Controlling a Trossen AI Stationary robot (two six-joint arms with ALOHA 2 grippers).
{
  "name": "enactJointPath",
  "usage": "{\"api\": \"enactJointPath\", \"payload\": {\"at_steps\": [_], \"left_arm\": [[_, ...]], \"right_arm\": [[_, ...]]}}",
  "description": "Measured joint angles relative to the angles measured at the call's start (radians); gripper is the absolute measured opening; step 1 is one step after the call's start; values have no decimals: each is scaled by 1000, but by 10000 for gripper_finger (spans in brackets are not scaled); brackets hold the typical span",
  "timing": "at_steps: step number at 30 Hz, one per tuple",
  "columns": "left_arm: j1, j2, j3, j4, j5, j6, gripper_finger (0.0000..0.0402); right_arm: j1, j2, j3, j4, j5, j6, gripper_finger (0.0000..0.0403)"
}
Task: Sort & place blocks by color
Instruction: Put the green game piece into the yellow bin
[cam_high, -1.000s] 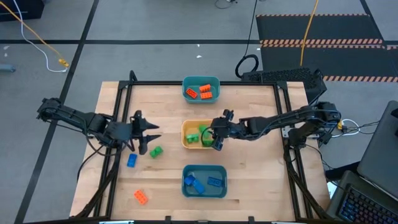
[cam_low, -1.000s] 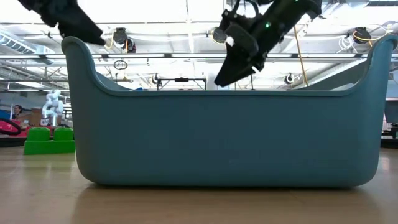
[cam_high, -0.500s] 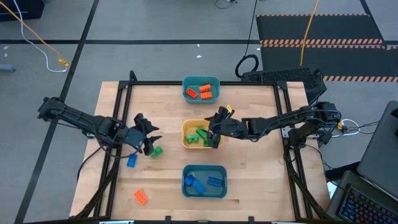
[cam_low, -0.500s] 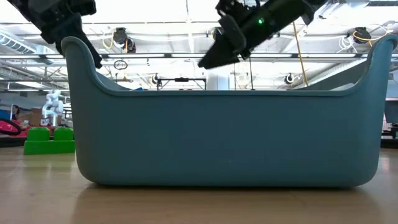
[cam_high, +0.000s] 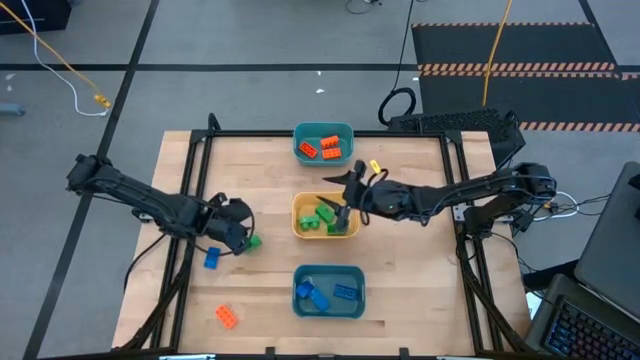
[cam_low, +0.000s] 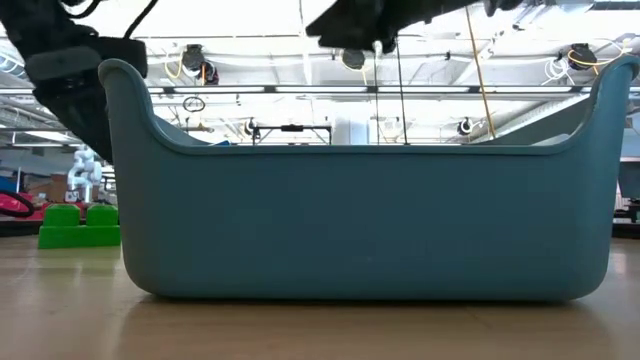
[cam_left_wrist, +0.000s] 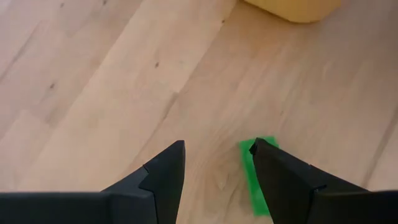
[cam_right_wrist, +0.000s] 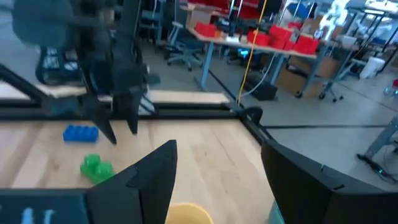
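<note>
Looks like we're mid pick on the loose green block (cam_high: 252, 241), sitting on the table (cam_high: 420, 290) just left of the yellow bin (cam_high: 300, 226). The left tool (cam_high: 238, 236) is still well above it, coming down, fingers spread and holding nothing, block just beside one finger in the wrist view. Next it needs to straddle the block, close, then carry it to the yellow bin with the other greens. The right tool (cam_high: 348, 196) hangs over that bin, open and empty. Compared with a second ago, the left tool has dropped closer to the block and the right one has lifted and pulled back. A blue block (cam_high: 212, 259) and an orange block (cam_high: 226, 316) are still loose.
</note>
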Motion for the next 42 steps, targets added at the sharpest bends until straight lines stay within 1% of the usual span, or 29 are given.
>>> {"api": "enactJointPath", "payload": {"at_steps": [8, 11, 16, 19, 24, 29, 33, 37, 42], "left_arm": [[-1, 64, 0, -22, 10, -30, 191], [-1, 103, 0, -14, 56, -29, 191], [-1, 163, 4, -9, 167, -46, 199], [-6, 182, 14, -8, 184, -33, 220], [-6, 190, 30, -9, 183, -32, 272], [-6, 190, 31, -5, 186, -106, 327], [4, 190, 31, -6, 192, -196, 362], [13, 193, 31, -10, 192, -228, 384], [17, 242, 31, -8, 194, -227, 385]], "right_arm": [[-20, -83, -5, 18, 3, -3, 229], [-42, -89, -15, 23, 4, -5, 229], [-84, -101, -40, 15, 1, -6, 229], [-102, -107, -43, 14, 0, -6, 229], [-104, -107, -43, 14, -3, -17, 229], [-103, -107, -43, 15, -3, -26, 229], [-103, -107, -43, 23, -4, -19, 229], [-103, -107, -43, 22, -4, -9, 229], [-103, -107, -43, 14, -4, -6, 229]]}}
